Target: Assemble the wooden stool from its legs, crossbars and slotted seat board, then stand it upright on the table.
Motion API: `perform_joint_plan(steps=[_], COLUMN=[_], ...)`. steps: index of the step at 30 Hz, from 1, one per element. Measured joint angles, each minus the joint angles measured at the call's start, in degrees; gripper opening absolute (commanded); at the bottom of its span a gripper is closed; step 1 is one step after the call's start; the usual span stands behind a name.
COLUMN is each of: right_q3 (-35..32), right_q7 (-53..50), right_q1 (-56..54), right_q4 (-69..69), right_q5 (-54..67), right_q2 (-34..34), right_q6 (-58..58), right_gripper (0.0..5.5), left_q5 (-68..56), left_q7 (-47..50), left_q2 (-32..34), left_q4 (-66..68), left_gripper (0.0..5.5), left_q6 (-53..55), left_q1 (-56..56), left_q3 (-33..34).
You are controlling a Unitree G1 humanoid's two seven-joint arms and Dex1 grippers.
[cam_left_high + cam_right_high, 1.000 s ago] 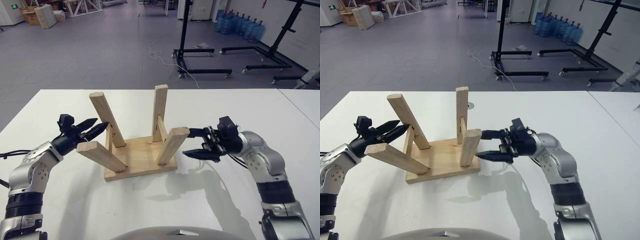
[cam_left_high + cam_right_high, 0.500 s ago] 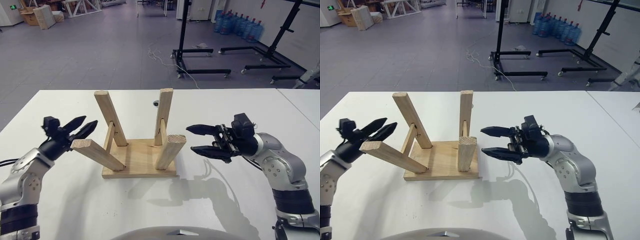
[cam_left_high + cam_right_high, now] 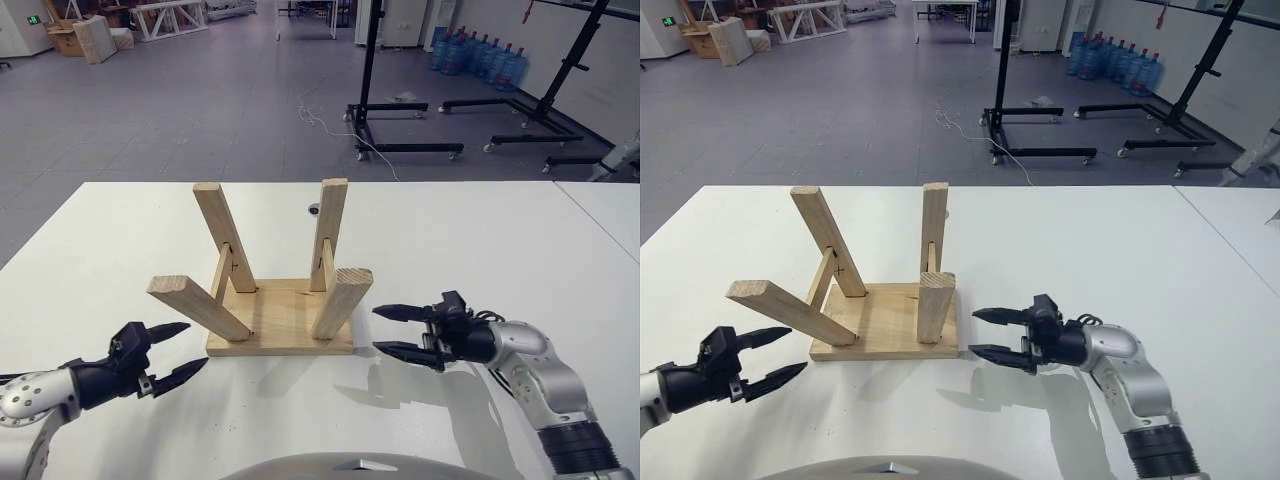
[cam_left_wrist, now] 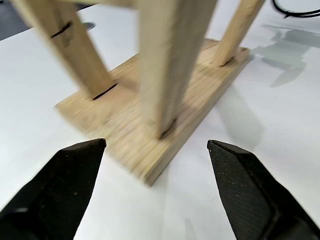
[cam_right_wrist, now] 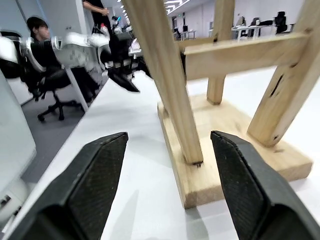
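The wooden stool (image 3: 280, 325) rests upside down on the white table (image 3: 480, 240), seat board flat and its legs (image 3: 328, 232) pointing up, joined by crossbars (image 5: 235, 52). The front left leg (image 3: 197, 307) leans outward. My left gripper (image 3: 195, 345) hovers low over the table just left of the board's near left corner, open and holding nothing. My right gripper (image 3: 378, 329) is open and holding nothing a little right of the board's near right corner, pointing at the front right leg (image 3: 341, 302). In the left wrist view its fingers (image 4: 75, 185) frame the board's corner.
A small dark object (image 3: 313, 208) lies on the table behind the stool. A second white table (image 3: 610, 205) adjoins at the far right. Black wheeled stands (image 3: 400, 120) are on the floor beyond the far edge. Bare tabletop lies on both sides of the stool.
Both grippers have drawn back from the stool's front legs and dropped low toward the near side of the table, staying open. The stool stays upside down.
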Motion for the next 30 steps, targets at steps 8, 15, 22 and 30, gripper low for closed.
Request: perform_joint_plan(steps=[8,15,22,30], right_q3=[2.0,3.5,4.0,5.2], right_q7=[2.3,4.2,6.4,8.5], right_q1=[-3.4,-6.3,-8.6,-12.3], right_q4=[4.1,7.0,11.3,18.3], right_q5=[-0.4,-1.4,-2.5,-4.7], right_q2=[0.3,0.2,-0.1,2.3], right_q6=[-2.3,-3.1,-4.0,-8.4], right_gripper=[3.05,3.05,3.08,3.08], left_q5=[-1.4,0.2,2.8,5.2], left_q7=[5.0,7.5,9.2,10.4], left_q2=[-3.1,-4.0,-4.0,-4.4], left_q4=[-6.4,-7.2,-3.9,0.8], left_gripper=[3.74,3.74,3.48,2.15], left_q6=[2.2,3.1,2.0,-1.2], left_q1=[-0.1,0.2,-1.7,-4.4], left_q3=[-4.1,-8.3,-9.8,-10.7])
